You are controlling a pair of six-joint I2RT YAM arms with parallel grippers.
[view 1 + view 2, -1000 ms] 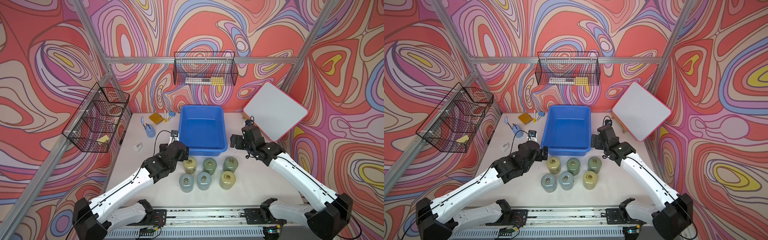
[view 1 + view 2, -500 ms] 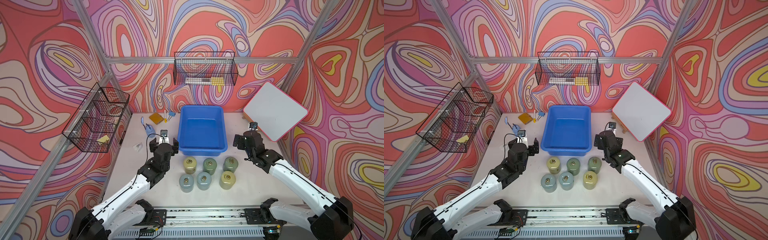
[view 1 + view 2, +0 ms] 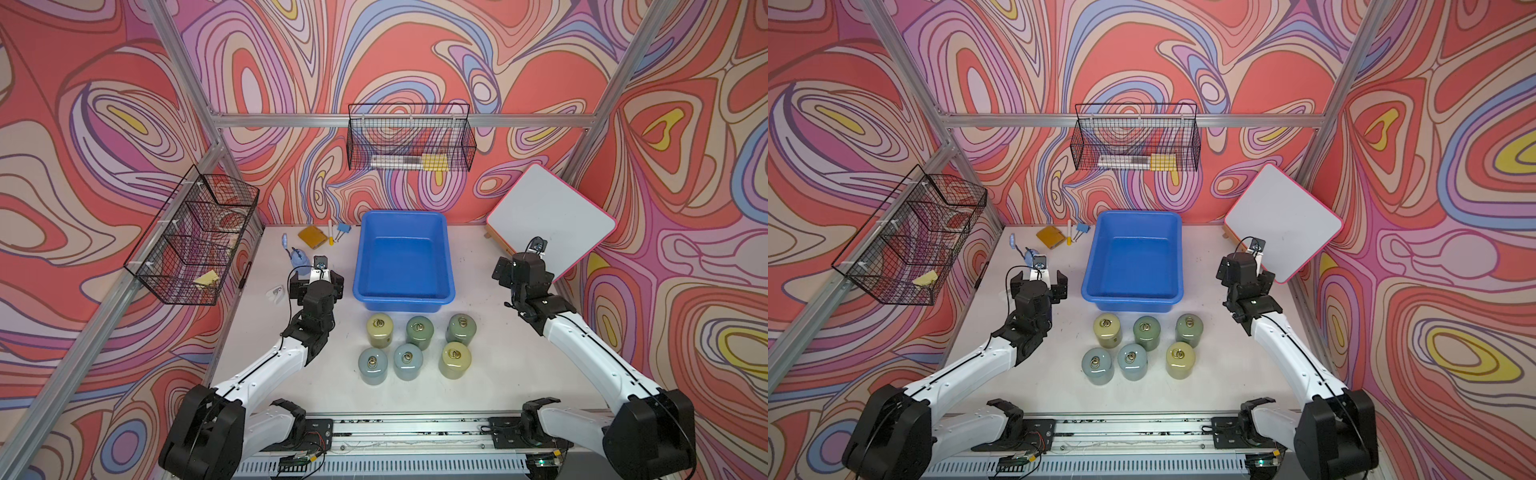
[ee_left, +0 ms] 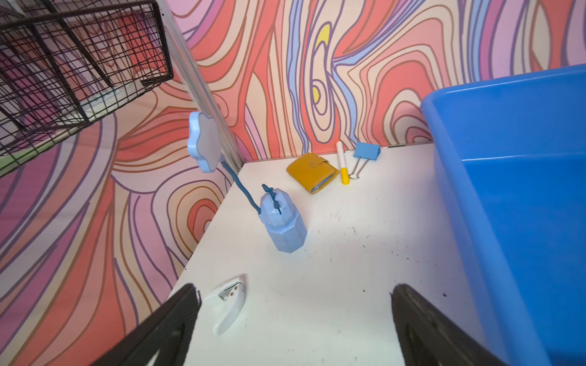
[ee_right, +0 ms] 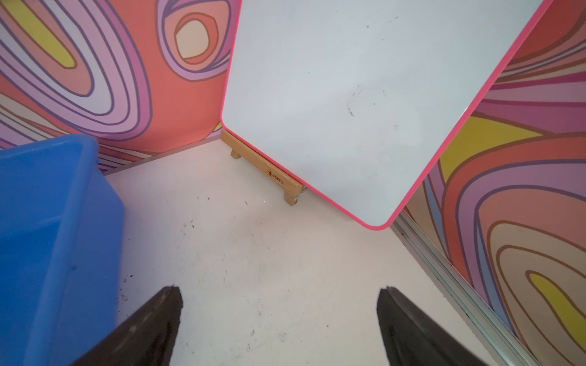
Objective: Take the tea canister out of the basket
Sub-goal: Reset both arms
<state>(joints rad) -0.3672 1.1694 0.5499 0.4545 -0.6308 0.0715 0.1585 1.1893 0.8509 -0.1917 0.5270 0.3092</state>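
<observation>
The basket (image 3: 403, 215) is a bright blue tub at the back middle of the table, seen in both top views (image 3: 1133, 216); its inside shows only bare blue floor. Several tea canisters, squat green, yellow and grey-blue jars with ring lids, stand in two rows on the table in front of it (image 3: 419, 332) (image 3: 1146, 332). My left gripper (image 3: 316, 282) (image 4: 295, 290) hangs open left of the basket (image 4: 523, 190), nothing between its fingers. My right gripper (image 3: 521, 270) (image 5: 279, 290) hangs open right of the basket (image 5: 47, 221), over bare table.
A white board with a pink edge (image 3: 550, 226) leans on a wooden stand behind the right gripper. Left of the basket lie a blue bottle-shaped lamp (image 4: 285, 221), yellow wallet (image 4: 312, 172), marker (image 4: 342, 161), binder clip (image 4: 366, 152) and white hook (image 4: 228, 304). Black wire baskets hang on the walls (image 3: 409, 143) (image 3: 195, 241).
The left gripper has swung back from beside the canisters to the left of the basket. The right gripper has drawn away from the basket's right side toward the white board. Both stay open.
</observation>
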